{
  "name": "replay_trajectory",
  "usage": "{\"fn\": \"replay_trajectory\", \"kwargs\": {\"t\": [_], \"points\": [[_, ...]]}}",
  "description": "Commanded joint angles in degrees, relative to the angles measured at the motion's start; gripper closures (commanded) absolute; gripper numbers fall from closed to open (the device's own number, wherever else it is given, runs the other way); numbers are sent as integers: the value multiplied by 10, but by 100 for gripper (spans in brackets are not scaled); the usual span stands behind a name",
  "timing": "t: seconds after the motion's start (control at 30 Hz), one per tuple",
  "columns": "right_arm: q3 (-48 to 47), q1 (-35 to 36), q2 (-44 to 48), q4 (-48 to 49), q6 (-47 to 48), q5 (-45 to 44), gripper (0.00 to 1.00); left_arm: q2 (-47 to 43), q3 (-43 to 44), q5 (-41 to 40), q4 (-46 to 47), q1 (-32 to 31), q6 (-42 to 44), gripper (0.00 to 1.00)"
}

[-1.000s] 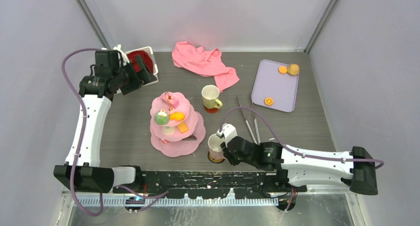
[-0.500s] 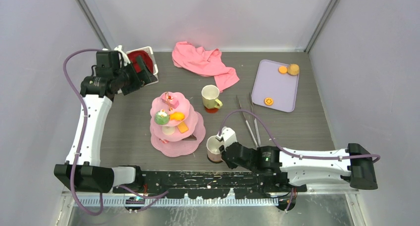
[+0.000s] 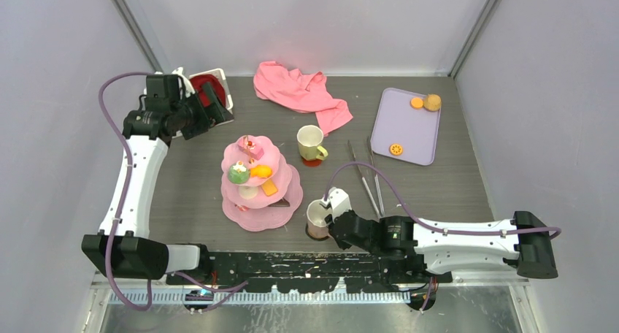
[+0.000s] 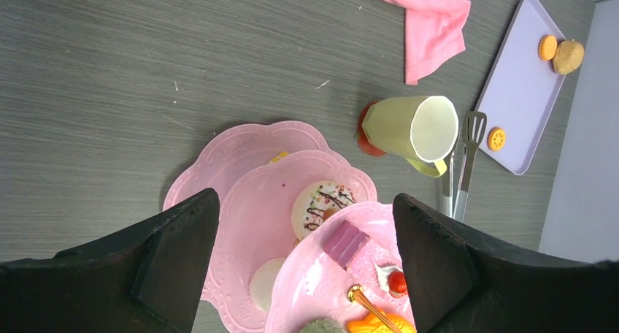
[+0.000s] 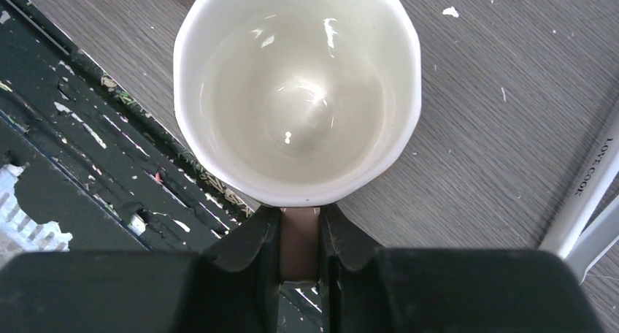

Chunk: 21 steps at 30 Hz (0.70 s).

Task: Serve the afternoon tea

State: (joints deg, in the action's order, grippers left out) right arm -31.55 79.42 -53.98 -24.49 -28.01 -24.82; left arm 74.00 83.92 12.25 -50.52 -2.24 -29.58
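The pink three-tier cake stand (image 3: 242,210) stands left of centre and holds small toy pastries and fruits. It also shows in the left wrist view (image 4: 241,194). My left gripper (image 3: 212,102) is open and empty, held high by the far-left basket, apart from the stand (image 4: 303,198). The yellow-green mug (image 3: 310,142) stands upright right of the stand and shows in the left wrist view (image 4: 400,127). The pale pink mug (image 3: 317,217) stands upright and empty near the front edge (image 5: 299,92). My right gripper (image 3: 333,223) is shut on its handle (image 5: 299,234).
A white basket with red cloth (image 3: 198,83) sits far left behind my left gripper. A pink cloth (image 3: 303,90) lies at the back. A lilac tray (image 3: 409,132) with two orange cookies and a tan bun lies right. Metal tongs and a spatula (image 3: 371,178) lie beside the pink mug.
My right arm has shifted slightly toward the near edge while holding the pink mug, which has barely moved. My left gripper has edged slightly to the right.
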Motion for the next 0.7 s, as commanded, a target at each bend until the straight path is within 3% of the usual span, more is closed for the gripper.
{"fn": "replay_trajectory", "kwargs": {"t": [0.0,0.17,0.37,0.67], "points": [[-14,4,16,12,-9,-35,99,1,-2,14,30,2,1,12],[-11,5,8,12,-4,-18,99,0,-3,14,30,2,1,12],[-21,5,4,5,-12,-17,78,-2,-4,13,30,2,1,12],[-35,4,-5,4,-21,-10,64,-4,-3,15,30,2,2,12]]}}
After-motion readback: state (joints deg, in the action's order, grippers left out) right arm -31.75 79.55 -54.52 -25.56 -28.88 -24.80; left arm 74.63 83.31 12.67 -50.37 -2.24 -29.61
